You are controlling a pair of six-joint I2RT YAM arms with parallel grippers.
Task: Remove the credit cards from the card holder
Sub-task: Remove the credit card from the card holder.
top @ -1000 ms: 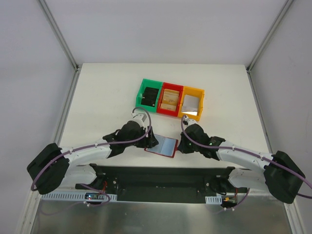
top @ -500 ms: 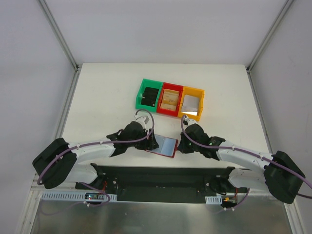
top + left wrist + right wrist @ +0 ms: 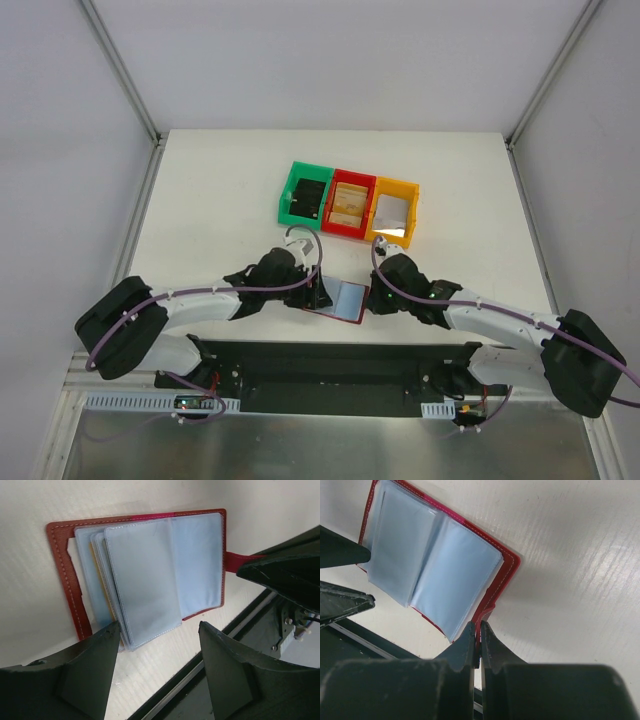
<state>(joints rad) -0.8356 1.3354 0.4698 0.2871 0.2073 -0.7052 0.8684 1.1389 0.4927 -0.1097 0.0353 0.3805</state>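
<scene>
Left fingers (image 3: pixel 85 675) spread wide, one tip on either side of the near edge of the clear sleeves (image 3: pixel 150 575); cannot tell if they touch. Right fingers (image 3: pixel 464 649) pinched tight on the red strap tab (image 3: pixel 488 613). Card holder (image 3: pixel 338 298) lies open, sleeves up, on the white table (image 3: pixel 200 190) near its front edge, between left gripper (image 3: pixel 159 632) and right gripper (image 3: pixel 476 630). Green, red and yellow bins (image 3: pixel 349 205) stand in a row behind it, side by side.

I read the card holder (image 3: pixel 62 565) as grainy red leather-look material with pale stitching. Its sleeves (image 3: pixel 145 580) look like clear, faintly glossy plastic. The table (image 3: pixel 570 545) appears white, matt, finely grained.
</scene>
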